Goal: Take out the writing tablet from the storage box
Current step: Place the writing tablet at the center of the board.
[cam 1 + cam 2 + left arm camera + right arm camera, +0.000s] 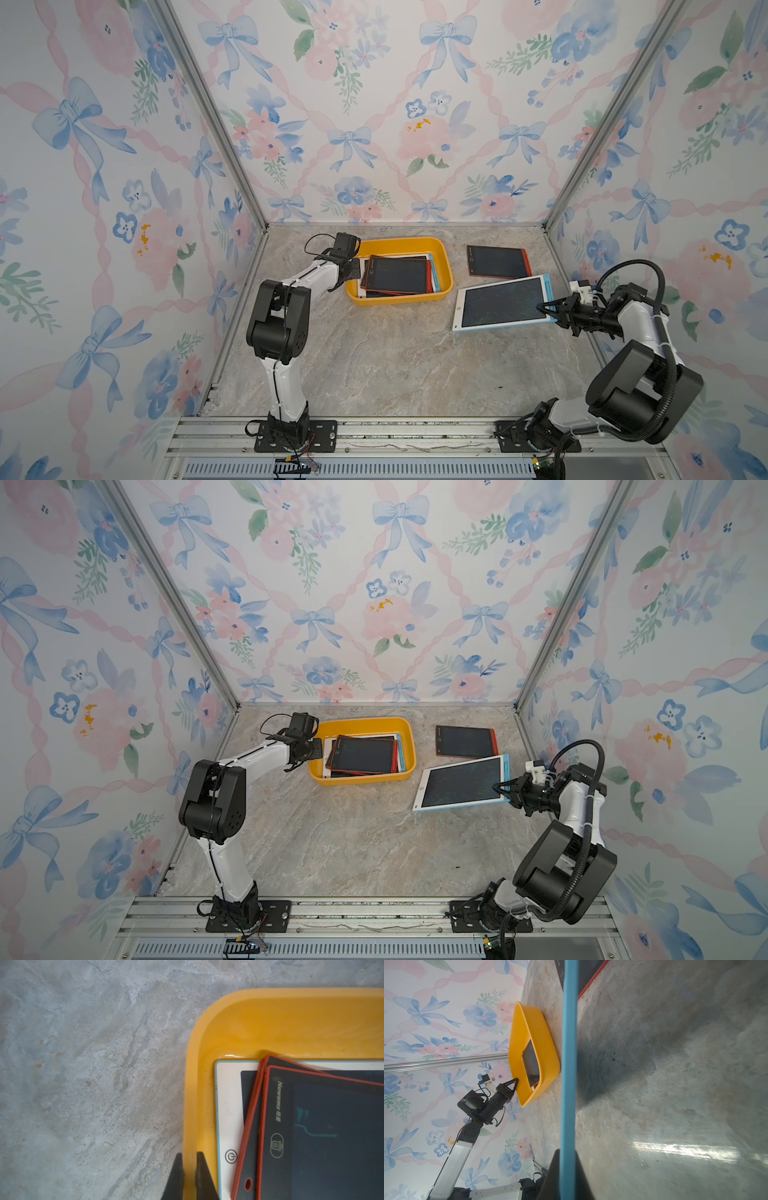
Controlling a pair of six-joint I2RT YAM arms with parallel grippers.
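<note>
Nearest me, along the bottom of the frame, runs the rail (pixel 415 430). Up from it, right of centre, the right claw (pixel 547 309) is pinched tight on the right-hand short end of a white, blue-edged tablet (pixel 503 303). That tablet is out of the box (pixel 399 245) and hangs tilted over the bench (pixel 395 365), just right of the box; whether its low left corner touches the bench I can't tell. Its long axis runs leftward from the claw, toward the box. Just above it in the frame a red tablet (pixel 496 261) lies flat. At the box's left end the left claw (pixel 352 270) is closed on the rim, steadying it, I'd say, and a stack (pixel 395 274) of more tablets lies inside. Setting down looks like the right arm's (pixel 640 374) job: it is nearer, with bare bench below the tablet.
</note>
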